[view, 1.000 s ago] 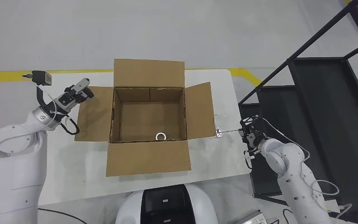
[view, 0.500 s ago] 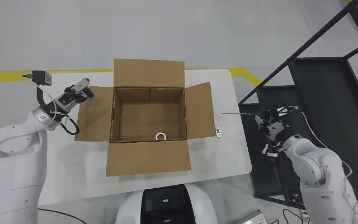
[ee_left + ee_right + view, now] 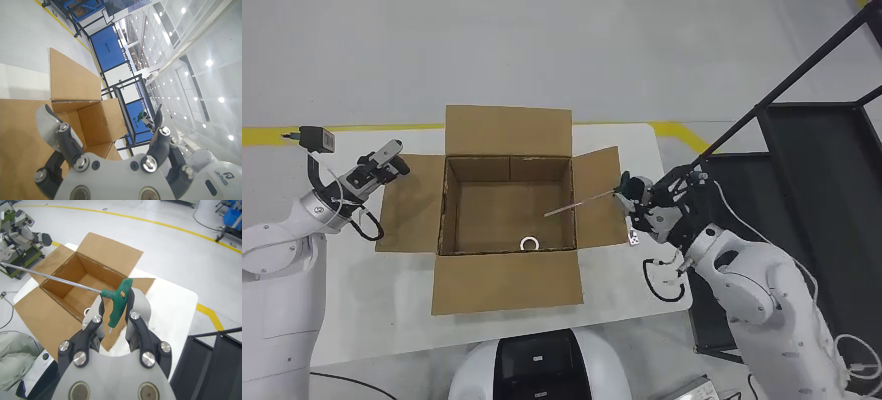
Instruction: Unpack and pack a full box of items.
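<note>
While the right arm [image 3: 712, 255] is hanging just beside the box's right flap, its jaws are clamping the green grip of a T-handle hex key [image 3: 118, 303], one on each side of the handle. The key's long steel shaft [image 3: 577, 206] is reaching out from the handle, crossing the right flap and stretching over the mouth of the cardboard box [image 3: 507, 282], well above its floor. The box is sitting in the middle of the white desk [image 3: 642, 295] with all four flaps folded outward. A small white ring [image 3: 530, 243] is lying on the box floor, close to the wall nearest the robot. A small pale item [image 3: 633, 238], too small to make out, is lying on the desk just beside the right flap's outer edge, near the right arm's jaws. The left arm [image 3: 337, 205] is hovering at the outer edge of the left flap, its jaws spread apart, holding nothing and pointing toward the box.
</note>
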`<state>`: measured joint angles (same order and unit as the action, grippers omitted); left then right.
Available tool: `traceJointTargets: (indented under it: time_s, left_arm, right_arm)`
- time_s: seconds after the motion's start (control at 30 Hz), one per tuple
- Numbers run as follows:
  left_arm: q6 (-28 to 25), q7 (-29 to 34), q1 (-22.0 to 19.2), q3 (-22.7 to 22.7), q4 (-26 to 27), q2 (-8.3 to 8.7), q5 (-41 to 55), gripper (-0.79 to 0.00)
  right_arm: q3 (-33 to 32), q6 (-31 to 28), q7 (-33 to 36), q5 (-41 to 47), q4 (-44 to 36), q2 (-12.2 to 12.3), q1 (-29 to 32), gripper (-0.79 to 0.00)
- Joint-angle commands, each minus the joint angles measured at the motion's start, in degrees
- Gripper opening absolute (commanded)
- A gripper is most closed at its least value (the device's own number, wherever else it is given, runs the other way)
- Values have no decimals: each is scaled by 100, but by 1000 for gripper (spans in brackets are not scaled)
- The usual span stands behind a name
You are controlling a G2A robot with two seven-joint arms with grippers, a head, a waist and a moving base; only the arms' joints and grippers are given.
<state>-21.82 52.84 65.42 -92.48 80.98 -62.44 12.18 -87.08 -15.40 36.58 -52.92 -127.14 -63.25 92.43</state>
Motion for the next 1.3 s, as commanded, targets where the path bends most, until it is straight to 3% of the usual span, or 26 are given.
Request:
traceJointTargets:
  time_s: [0.0, 0.2, 0.4, 0.43, 0.47, 0.5, 0.53, 0.7, 0.9, 1.27]
  left_arm:
    - [0, 0, 0, 0, 0, 0, 0, 0]
    - [0, 0, 0, 0, 0, 0, 0, 0]
    - [0, 0, 0, 0, 0, 0, 0, 0]
    - [0, 0, 0, 0, 0, 0, 0, 0]
    - [0, 0, 0, 0, 0, 0, 0, 0]
    - [0, 0, 0, 0, 0, 0, 0, 0]
    - [0, 0, 0, 0, 0, 0, 0, 0]
    - [0, 0, 0, 0, 0, 0, 0, 0]
    - [0, 0, 0, 0, 0, 0, 0, 0]
    - [0, 0, 0, 0, 0, 0, 0, 0]
  right_arm:
    - [673, 173, 123, -229, 206, -40, -399, -785]
    - [2281, 849, 243, -914, 1137, -246, -1424, -785]
    - [3132, 1403, 93, -1033, 2011, -467, -2101, -785]
    - [3203, 1463, 61, -988, 2130, -498, -2183, -554]
    - [3258, 1514, 11, -944, 2233, -526, -2251, -406]
    - [3303, 1558, -26, -917, 2341, -550, -2313, -28]
    - [3334, 1599, -69, -856, 2435, -574, -2367, 0]
    - [3327, 1576, -265, -530, 2712, -641, -2513, 0]
    - [2778, 847, -140, 190, 2341, -535, -2137, 0]
    - [-180, -624, -60, 1736, 800, -110, -254, 0]
